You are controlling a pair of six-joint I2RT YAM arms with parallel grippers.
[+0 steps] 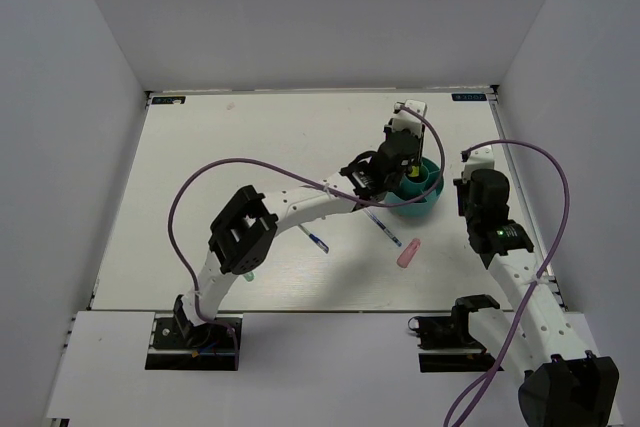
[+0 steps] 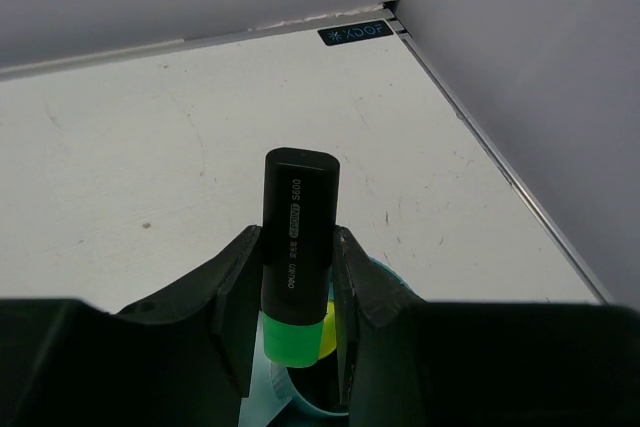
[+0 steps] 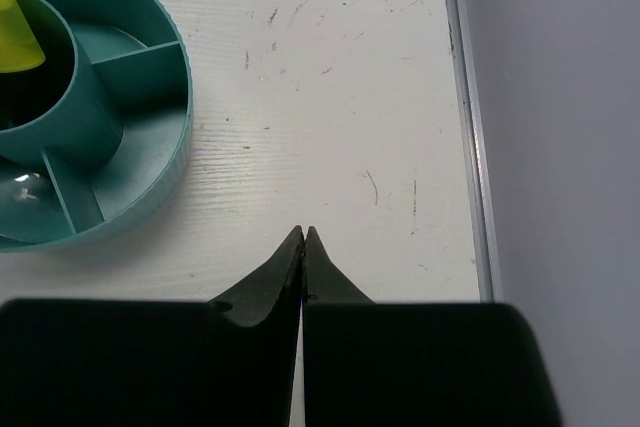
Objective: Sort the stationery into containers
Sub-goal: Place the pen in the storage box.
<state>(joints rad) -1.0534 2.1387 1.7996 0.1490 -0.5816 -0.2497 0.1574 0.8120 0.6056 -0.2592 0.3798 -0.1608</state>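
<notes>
Over the teal tub (image 3: 150,127), left claw (image 2: 296,249) clamps a green highlighter (image 2: 298,212); right claw (image 3: 303,239) pinched closed.

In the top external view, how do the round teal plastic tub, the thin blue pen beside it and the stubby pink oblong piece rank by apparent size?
1. Round teal plastic tub, partly covered.
2. Thin blue pen, clearly longer.
3. Stubby pink oblong piece, shorter though thicker.

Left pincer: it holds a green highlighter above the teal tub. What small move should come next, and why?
Probably open the left pincer to release. The highlighter is clamped between its fingers, green end pointing down, right over the teal tub, so it should drop inside.
</notes>
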